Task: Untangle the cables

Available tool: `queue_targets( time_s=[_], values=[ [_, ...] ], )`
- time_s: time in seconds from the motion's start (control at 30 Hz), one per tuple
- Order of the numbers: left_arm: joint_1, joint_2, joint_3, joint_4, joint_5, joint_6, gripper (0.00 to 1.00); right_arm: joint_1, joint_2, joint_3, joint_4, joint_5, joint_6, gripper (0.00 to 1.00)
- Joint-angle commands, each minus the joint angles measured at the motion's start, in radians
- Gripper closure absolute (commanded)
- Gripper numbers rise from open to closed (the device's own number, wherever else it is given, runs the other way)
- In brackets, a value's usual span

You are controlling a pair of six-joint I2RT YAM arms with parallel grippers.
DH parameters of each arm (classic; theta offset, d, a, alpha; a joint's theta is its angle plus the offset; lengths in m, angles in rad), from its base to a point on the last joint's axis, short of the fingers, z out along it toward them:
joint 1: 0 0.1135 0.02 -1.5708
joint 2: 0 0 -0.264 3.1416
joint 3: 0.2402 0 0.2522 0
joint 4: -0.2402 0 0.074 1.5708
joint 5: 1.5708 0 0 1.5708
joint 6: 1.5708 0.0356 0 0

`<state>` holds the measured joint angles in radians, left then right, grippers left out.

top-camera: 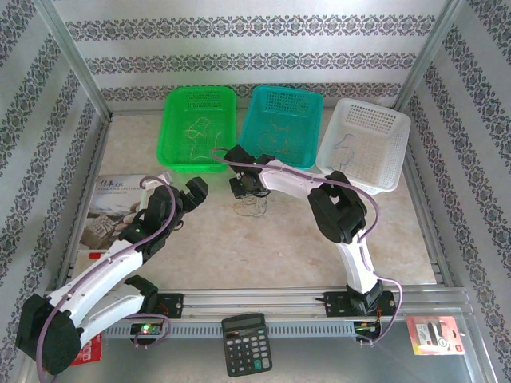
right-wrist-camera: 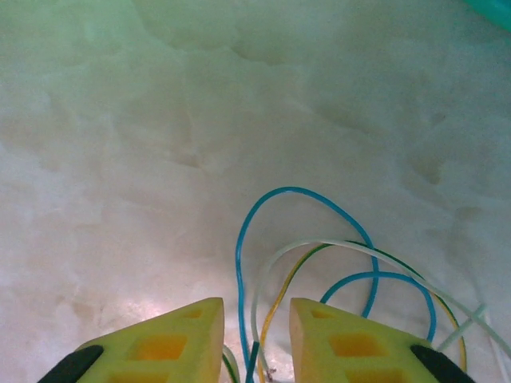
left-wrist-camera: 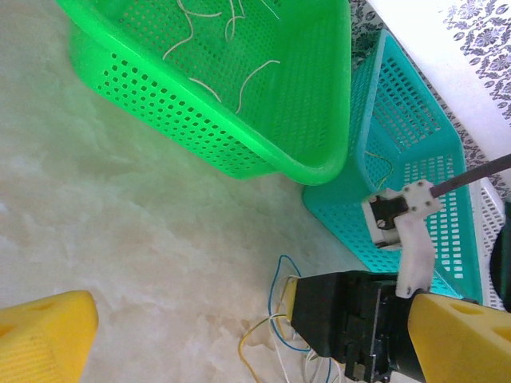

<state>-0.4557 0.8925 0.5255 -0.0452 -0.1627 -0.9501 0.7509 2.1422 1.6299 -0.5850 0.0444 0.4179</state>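
The right jaws stand narrow, with a slim gap left between the yellow fingers. The cables run straight through that gap, and none looks pinched. From the gap the strands rise away from the fingers, so the tangle's long axis points outward from the gripper, with its loops leaning to the right. A blue strand makes the tallest loop. A whitish one and a yellow one arch lower and trail off toward the right edge.

In the left wrist view the same tangle lies flat on the pale surface, spilling out to the left of the right gripper's black body. The left jaws hang wide apart above it, holding nothing.

From above, the right gripper is low over the surface, just in front of the teal basket. The left gripper is close beside it, near the green basket, which holds loose pale strands. A white basket stands tilted to the right.
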Motion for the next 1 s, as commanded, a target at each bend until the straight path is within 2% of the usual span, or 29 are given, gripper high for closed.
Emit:
queue_targets(
  time_s=[0.0,0.17,0.3,0.57,0.8,0.97],
  values=[
    [0.017,-0.025,-0.016,0.005,-0.014,-0.020,0.00,0.012,0.027,0.016,-0.022,0.006,-0.007,0.75],
    [0.016,-0.037,-0.023,0.004,-0.010,-0.026,0.00,0.016,-0.009,-0.015,-0.007,0.009,-0.001,0.92],
    [0.016,-0.038,-0.027,0.009,0.000,-0.021,0.00,0.028,-0.085,-0.051,0.010,-0.009,0.002,1.00],
    [0.016,0.019,-0.047,0.107,0.097,-0.002,0.00,0.029,-0.315,-0.231,0.148,-0.106,0.068,1.00],
    [0.021,0.142,-0.026,0.230,0.262,0.024,0.00,-0.013,-0.481,-0.433,0.340,-0.257,0.159,1.00],
    [0.021,0.222,-0.034,0.366,0.368,0.028,0.00,-0.044,-0.574,-0.503,0.432,-0.326,0.192,1.00]
  ],
)
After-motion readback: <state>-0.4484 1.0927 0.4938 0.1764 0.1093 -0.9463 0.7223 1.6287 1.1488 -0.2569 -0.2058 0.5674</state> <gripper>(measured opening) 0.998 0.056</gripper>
